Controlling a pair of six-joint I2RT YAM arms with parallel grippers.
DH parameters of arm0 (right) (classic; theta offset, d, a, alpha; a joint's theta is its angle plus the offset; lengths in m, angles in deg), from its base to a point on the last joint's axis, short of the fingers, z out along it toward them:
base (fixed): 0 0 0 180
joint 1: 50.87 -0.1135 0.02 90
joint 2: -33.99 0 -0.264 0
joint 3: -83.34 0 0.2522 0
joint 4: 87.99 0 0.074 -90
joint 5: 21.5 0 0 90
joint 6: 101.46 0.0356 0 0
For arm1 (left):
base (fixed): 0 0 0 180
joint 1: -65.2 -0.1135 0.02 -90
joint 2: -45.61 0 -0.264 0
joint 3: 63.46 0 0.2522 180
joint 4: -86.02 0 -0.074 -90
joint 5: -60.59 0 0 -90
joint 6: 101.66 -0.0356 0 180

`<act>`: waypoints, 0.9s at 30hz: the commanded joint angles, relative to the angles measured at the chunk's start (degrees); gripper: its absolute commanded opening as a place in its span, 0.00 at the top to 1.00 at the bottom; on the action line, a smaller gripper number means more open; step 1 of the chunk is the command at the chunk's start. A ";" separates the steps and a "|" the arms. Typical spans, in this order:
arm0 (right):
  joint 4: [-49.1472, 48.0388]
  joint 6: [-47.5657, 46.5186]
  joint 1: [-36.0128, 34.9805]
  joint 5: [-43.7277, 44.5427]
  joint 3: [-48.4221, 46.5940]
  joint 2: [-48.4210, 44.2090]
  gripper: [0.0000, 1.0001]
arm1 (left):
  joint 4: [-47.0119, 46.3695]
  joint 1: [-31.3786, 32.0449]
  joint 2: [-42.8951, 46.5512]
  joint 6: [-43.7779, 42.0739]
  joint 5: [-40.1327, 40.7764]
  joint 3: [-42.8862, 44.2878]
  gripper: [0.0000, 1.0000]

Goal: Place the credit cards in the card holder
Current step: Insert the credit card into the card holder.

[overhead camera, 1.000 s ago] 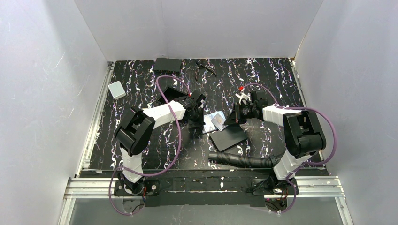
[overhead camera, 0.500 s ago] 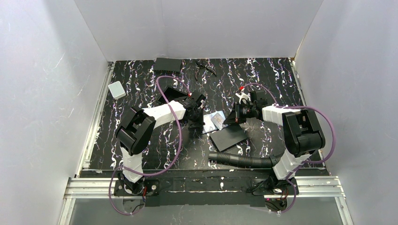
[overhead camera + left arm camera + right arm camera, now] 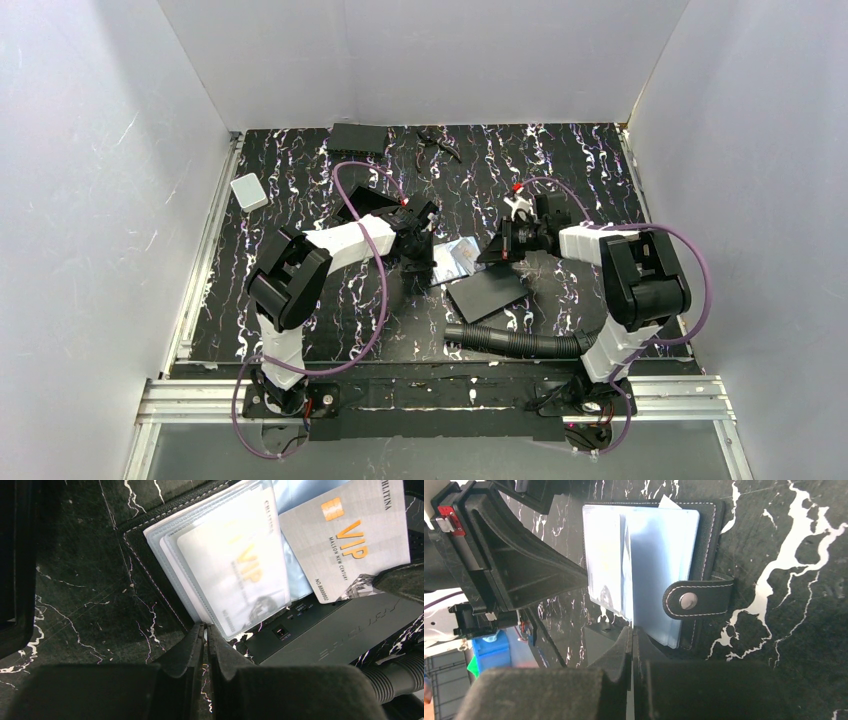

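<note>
The black leather card holder (image 3: 452, 262) lies open between the arms, its clear sleeves fanned out (image 3: 220, 555). One card (image 3: 240, 570) sits inside a sleeve. My left gripper (image 3: 205, 626) is shut on the lower edge of a sleeve, at the holder's left side (image 3: 420, 262). My right gripper (image 3: 492, 254) is shut on a pale grey-blue VIP credit card (image 3: 350, 535). It holds that card over the holder's right page. In the right wrist view the card is edge-on (image 3: 626, 570) between my closed fingers (image 3: 631, 629), above the sleeves and the snap strap (image 3: 696, 600).
A flat black electronic device lies just in front of the holder, under its edge (image 3: 340, 635). A black ribbed hose (image 3: 510, 342) lies nearer my bases. A white box (image 3: 248, 191), a black box (image 3: 358, 137) and a small black tool (image 3: 437, 145) lie at the back.
My right gripper has shifted slightly left with the card, closer over the holder. My left gripper has stayed in place on the sleeve.
</note>
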 commanded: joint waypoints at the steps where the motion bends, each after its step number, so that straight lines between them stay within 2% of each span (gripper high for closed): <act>1: -8.01 3.64 -0.13 -3.74 2.28 0.72 0.99 | 1.81 -0.15 -0.43 -0.71 1.48 0.87 0.94; 14: -27.27 17.16 1.52 -7.97 7.95 1.22 0.99 | 1.64 -2.68 -3.24 -1.37 0.11 2.59 0.95; 21: -28.17 16.85 1.54 -9.59 8.87 2.15 0.99 | 2.21 -3.05 -2.72 -2.93 0.23 2.48 0.95; 27: -22.67 13.08 1.99 -5.81 8.40 1.24 0.99 | 2.37 -3.49 -3.00 -3.52 0.37 2.68 0.95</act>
